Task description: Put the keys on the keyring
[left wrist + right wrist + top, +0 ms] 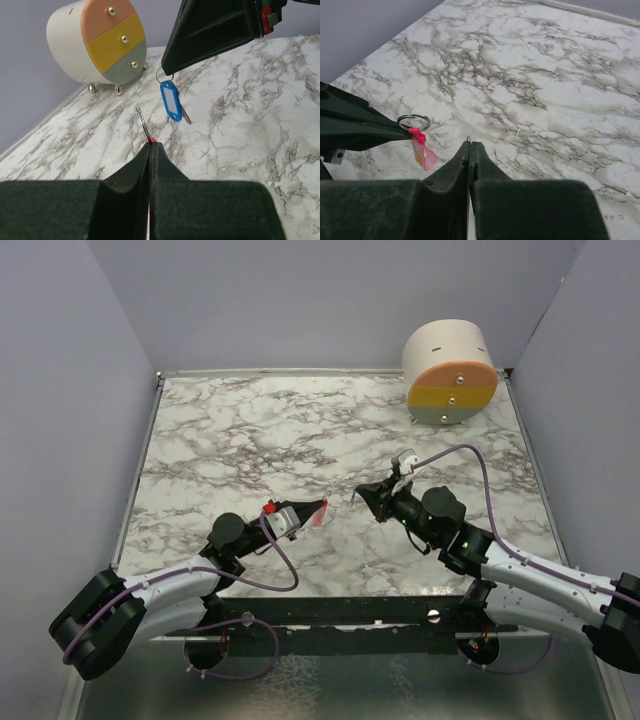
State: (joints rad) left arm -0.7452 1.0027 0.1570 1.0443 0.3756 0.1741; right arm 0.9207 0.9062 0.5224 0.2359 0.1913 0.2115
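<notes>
1. Only the left wrist view shows it clearly: the blue-headed key dangles from the tip of the right gripper by a small wire loop, with its silver blade behind the blue head. In the top view it is barely a speck.
2. The right wrist view best shows the keyring sticking out past the tip of the left gripper, its pink tag hanging below.
3. Left gripper: jaws pressed together, pinching the keyring at the tag end. Right gripper: jaws also closed, pinching the key's loop.
4. Top view: the two tips face each other over the front-centre of the table, near but apart. Key and ring are not touching.
5. Room: bare marble table all round. Round drawer unit in the far right corner, well apart. Walls left, right and back.
6. Count: one key, one keyring, one drawer unit with three drawers, two arms.
</notes>
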